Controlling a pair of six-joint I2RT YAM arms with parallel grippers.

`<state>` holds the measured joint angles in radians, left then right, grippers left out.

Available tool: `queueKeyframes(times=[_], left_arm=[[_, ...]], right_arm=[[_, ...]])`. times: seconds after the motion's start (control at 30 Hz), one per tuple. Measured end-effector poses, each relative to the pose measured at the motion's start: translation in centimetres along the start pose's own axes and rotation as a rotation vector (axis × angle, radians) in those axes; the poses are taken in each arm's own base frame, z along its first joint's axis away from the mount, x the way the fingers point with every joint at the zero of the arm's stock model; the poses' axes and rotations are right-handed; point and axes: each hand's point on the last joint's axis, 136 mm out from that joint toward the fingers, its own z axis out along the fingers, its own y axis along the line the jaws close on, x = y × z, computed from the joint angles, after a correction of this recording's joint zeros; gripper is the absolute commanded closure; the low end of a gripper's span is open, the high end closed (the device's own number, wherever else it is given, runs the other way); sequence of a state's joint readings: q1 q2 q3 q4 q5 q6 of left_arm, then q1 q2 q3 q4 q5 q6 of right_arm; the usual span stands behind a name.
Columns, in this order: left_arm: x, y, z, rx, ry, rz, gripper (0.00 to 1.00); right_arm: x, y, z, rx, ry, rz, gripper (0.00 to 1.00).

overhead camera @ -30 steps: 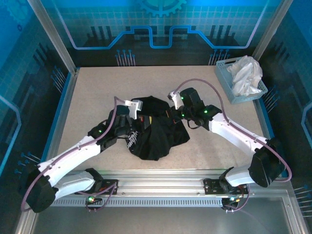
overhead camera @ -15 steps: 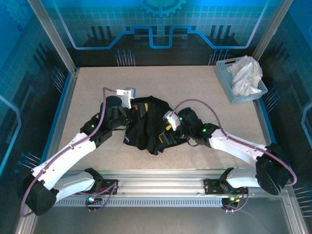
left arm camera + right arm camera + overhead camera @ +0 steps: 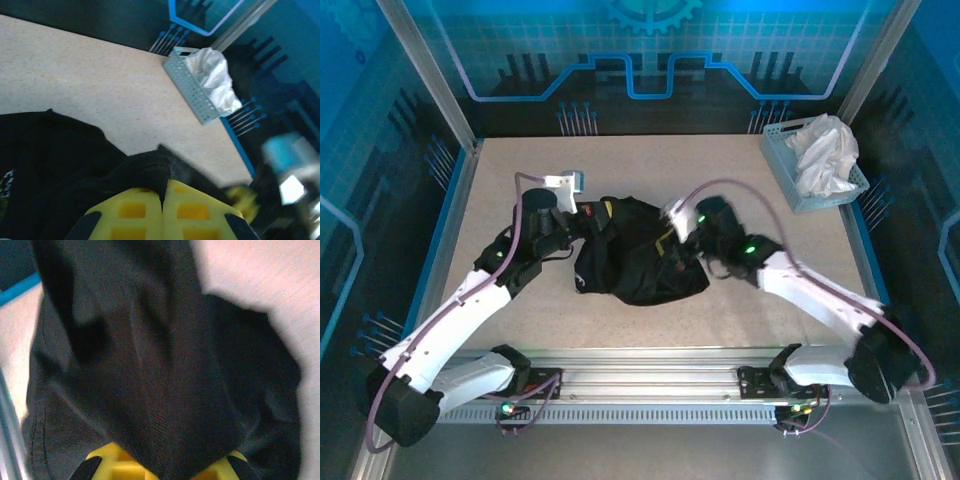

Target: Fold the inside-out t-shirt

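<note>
Over table (image 3: 750, 190), left fingers (image 3: 131, 210), right fingers (image 3: 106, 460) clamped on t-shirt (image 3: 640, 268), arms (image 3: 470, 300) angled inward

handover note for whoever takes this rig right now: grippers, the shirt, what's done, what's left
Left gripper: shut, pinching an edge of the black t-shirt.
Right gripper: shut on the t-shirt too, cloth draped over it.
T-shirt: held up over the middle of the table, between the two arms.
Done: both grips on; no fold made.
Left to do: spread it flat, then fold.
White cloth in the far-right basket is not part of this.
</note>
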<state>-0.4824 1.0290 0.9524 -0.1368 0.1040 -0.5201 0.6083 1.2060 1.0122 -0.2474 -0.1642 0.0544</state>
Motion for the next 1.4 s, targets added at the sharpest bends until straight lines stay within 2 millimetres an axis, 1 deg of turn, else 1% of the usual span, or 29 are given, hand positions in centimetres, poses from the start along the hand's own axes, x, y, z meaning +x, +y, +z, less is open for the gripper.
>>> queueKeyframes(times=[0.07,0.1,0.13,0.17,0.2,0.23,0.27,0.33,0.37,0.4,0.47,0.53,0.57,0.63,0.67,0.7,0.73,0.77,0.83,0.87,0.93,1.0,1.07,1.13,1.23,1.3,1.37,1.4], left_arm=[[-0.7,-1.7,-0.6,0.052,-0.013,0.011,1.0],[-1.0,-2.7,-0.9,0.082,-0.018,0.019,1.0],[-1.2,-3.6,-1.1,0.107,-0.02,0.025,1.0],[-1.8,-5.3,-1.5,0.157,-0.026,0.037,1.0],[-2.0,-6.2,-1.8,0.184,-0.031,0.044,1.0],[-2.6,-7.4,-2.3,0.224,-0.043,0.054,1.0],[-3.0,-7.9,-2.6,0.237,-0.056,0.061,1.0],[-4.1,-8.0,-3.2,0.224,-0.091,0.064,1.0],[-4.6,-7.7,-3.4,0.206,-0.113,0.063,1.0],[-5.0,-7.2,-3.5,0.19,-0.126,0.06,1.0],[-6.2,-5.1,-3.5,0.119,-0.164,0.041,1.0],[-6.9,-2.9,-3.2,0.051,-0.181,0.018,1.0],[-7.4,-0.6,-2.9,-0.008,-0.198,0.0,1.0],[-6.9,4.5,-1.5,-0.147,-0.192,-0.041,0.95],[-5.9,6.8,-0.5,-0.207,-0.165,-0.061,0.9],[-4.5,9.4,0.5,-0.275,-0.129,-0.079,0.83],[-3.1,11.4,1.2,-0.331,-0.094,-0.097,0.75],[-1.6,13.2,1.8,-0.384,-0.055,-0.104,0.64],[1.3,16.1,2.2,-0.469,0.015,-0.125,0.51],[2.5,17.1,2.2,-0.497,0.045,-0.131,0.48],[3.9,17.9,1.9,-0.521,0.073,-0.137,0.42],[5.1,17.8,1.2,-0.505,0.073,-0.142,0.36],[7.1,16.8,0.2,-0.464,0.082,-0.13,0.29],[9.1,14.9,-0.1,-0.395,0.101,-0.099,0.27],[11.4,11.5,0.8,-0.279,0.146,-0.04,0.26],[12.7,9.9,2.0,-0.222,0.18,-0.015,0.25],[13.6,9.7,3.2,-0.208,0.205,-0.007,0.26],[14.0,9.8,3.8,-0.209,0.219,-0.006,0.3]], right_arm=[[-4.7,-1.3,-4.1,0.059,-0.108,-0.04,1.0],[-7.0,-1.7,-6.7,0.091,-0.164,-0.068,1.0],[-8.1,-1.9,-8.0,0.11,-0.192,-0.083,1.0],[-9.7,-2.2,-10.3,0.139,-0.232,-0.105,1.0],[-10.9,-2.2,-11.9,0.159,-0.264,-0.124,1.0],[-11.4,-2.3,-12.7,0.172,-0.277,-0.133,1.0],[-11.9,-2.4,-13.7,0.183,-0.282,-0.146,1.0],[-12.6,-2.3,-14.6,0.185,-0.283,-0.159,1.0],[-13.0,-2.4,-14.5,0.179,-0.28,-0.165,1.0],[-13.1,-2.4,-14.2,0.168,-0.271,-0.167,1.0],[-12.7,-2.3,-13.0,0.134,-0.241,-0.161,1.0],[-11.8,-2.1,-10.8,0.076,-0.187,-0.147,1.0],[-11.4,-1.8,-9.4,0.042,-0.16,-0.142,1.0],[-10.6,-0.7,-5.9,-0.04,-0.1,-0.135,1.0],[-9.3,-0.1,-2.9,-0.093,-0.042,-0.119,1.0],[-8.2,0.1,-1.0,-0.123,0.004,-0.098,1.0],[-7.1,0.3,0.8,-0.147,0.046,-0.078,1.0],[-5.7,0.5,3.2,-0.175,0.1,-0.05,1.0],[-3.4,0.9,6.8,-0.216,0.18,-0.004,1.0],[-2.4,1.1,8.2,-0.233,0.215,0.019,1.0],[-1.0,1.5,10.3,-0.261,0.264,0.054,1.0],[-0.6,1.9,11.8,-0.285,0.285,0.077,1.0],[-0.8,2.1,12.9,-0.302,0.291,0.094,1.0],[-1.2,2.2,13.3,-0.31,0.286,0.103,1.0],[-2.1,2.3,13.3,-0.317,0.27,0.108,1.0],[-2.7,2.5,13.1,-0.324,0.257,0.11,1.0],[-3.1,2.6,13.0,-0.329,0.25,0.116,1.0],[-3.2,2.6,13.0,-0.332,0.248,0.12,1.0]])
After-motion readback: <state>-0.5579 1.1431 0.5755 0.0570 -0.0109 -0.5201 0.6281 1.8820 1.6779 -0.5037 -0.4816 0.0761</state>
